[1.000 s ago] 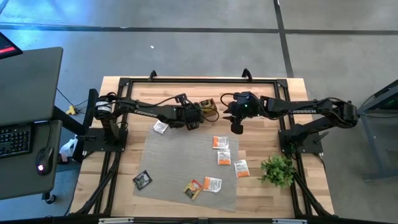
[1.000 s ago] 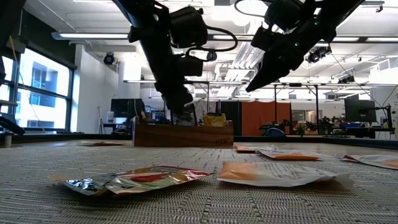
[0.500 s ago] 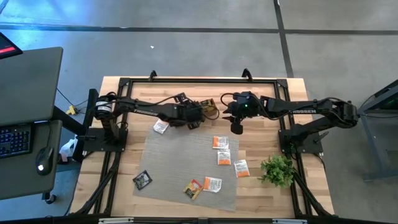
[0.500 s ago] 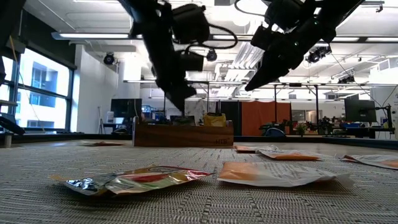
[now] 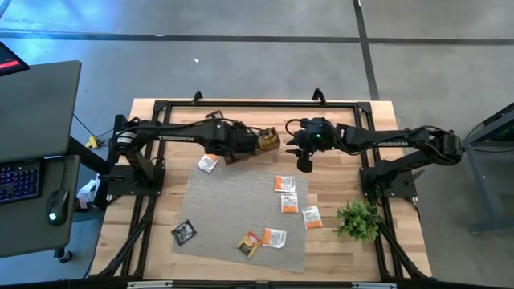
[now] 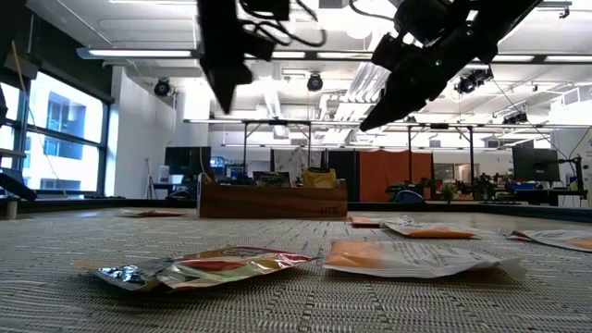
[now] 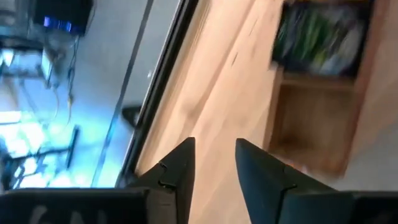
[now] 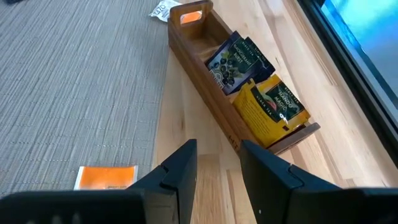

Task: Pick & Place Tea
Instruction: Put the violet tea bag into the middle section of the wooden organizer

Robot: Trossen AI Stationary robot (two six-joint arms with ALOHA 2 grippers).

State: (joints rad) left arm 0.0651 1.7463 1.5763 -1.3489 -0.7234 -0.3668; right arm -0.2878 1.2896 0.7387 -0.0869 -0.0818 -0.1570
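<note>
My left gripper [image 5: 259, 145] hung just beside the narrow wooden tray [image 8: 214, 68], its fingers [image 7: 177, 168] spread a little with nothing between them. My right gripper [image 5: 305, 166] hovered on the tray's other side, fingers [image 8: 180, 165] likewise apart and empty. In the tray stood 2 dark tea sachets [image 8: 236, 62] and 1 yellow tea sachet [image 8: 273, 109]. Other flat tea sachets [image 5: 285, 193] lay scattered on the grey woven mat [image 5: 217, 201] near the tray.

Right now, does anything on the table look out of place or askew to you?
Nothing looks damaged. The tea sachets lie scattered at mixed angles over the grey mat, and one white sachet sits off the mat on the bare wood beside the wooden box.
</note>
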